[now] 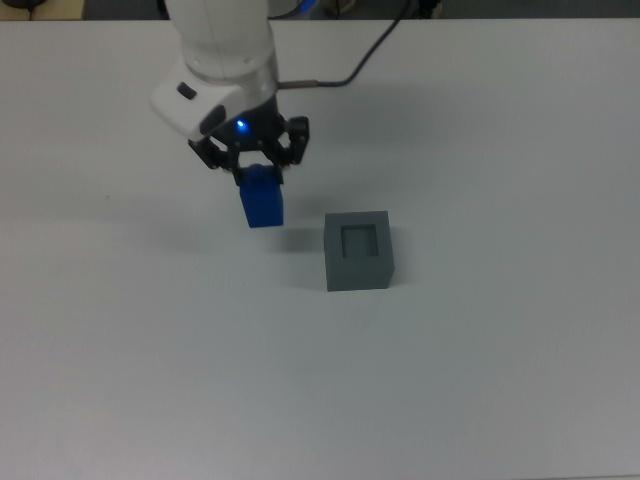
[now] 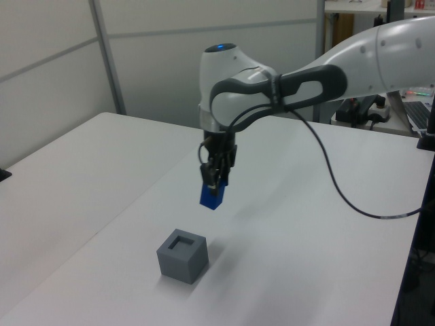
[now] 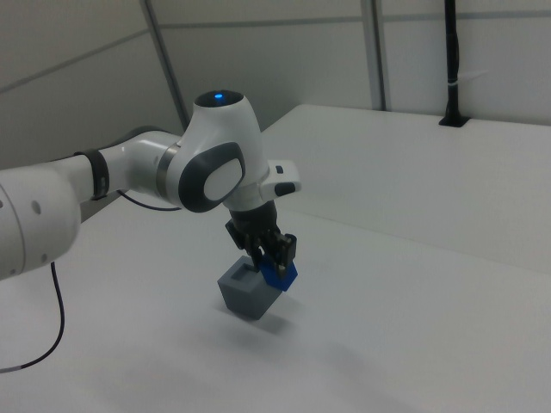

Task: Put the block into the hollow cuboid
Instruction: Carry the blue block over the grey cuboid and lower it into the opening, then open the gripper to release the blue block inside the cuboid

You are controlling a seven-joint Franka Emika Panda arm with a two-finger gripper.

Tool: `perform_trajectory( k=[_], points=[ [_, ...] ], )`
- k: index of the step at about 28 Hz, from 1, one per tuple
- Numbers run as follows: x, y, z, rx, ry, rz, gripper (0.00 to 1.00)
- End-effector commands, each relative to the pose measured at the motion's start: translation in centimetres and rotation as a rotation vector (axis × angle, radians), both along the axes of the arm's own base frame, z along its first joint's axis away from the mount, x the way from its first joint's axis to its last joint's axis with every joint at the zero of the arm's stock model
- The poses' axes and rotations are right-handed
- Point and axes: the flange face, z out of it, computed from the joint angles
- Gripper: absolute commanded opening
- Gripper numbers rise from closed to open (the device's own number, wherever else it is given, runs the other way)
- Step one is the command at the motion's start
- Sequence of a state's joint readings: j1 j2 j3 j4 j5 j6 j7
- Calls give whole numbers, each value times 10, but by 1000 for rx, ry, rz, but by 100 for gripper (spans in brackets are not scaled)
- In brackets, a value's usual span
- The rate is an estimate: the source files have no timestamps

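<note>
The blue block hangs in the air above the white table, tilted a little, with my gripper shut on its upper part. The grey hollow cuboid stands on the table with its square recess facing up and nothing in it. In the top view the block is to the left of the cuboid and slightly above it in the picture. In the left view the block floats well above the cuboid, off to its upper right.
The white table stretches around the cuboid. A black cable trails from the arm across the table's back. Wall panels stand behind the table, and a black post rises at its far edge in the right view.
</note>
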State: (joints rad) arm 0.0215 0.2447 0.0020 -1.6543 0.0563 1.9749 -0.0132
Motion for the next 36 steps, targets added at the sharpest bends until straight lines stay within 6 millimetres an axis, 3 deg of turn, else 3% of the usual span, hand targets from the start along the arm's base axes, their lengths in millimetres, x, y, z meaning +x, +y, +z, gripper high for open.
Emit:
perform_trajectory(
  k=[1,7,16,27,36],
  points=[
    [27,25,2,23,-13,-60,0],
    [34,54,10,53,-72,-73,0],
    [32,96,-1,71,-71,-34,0],
    [23,114,-23,64,-17,-5,0],
    [17,113,-43,43,21,4,0]
  ],
)
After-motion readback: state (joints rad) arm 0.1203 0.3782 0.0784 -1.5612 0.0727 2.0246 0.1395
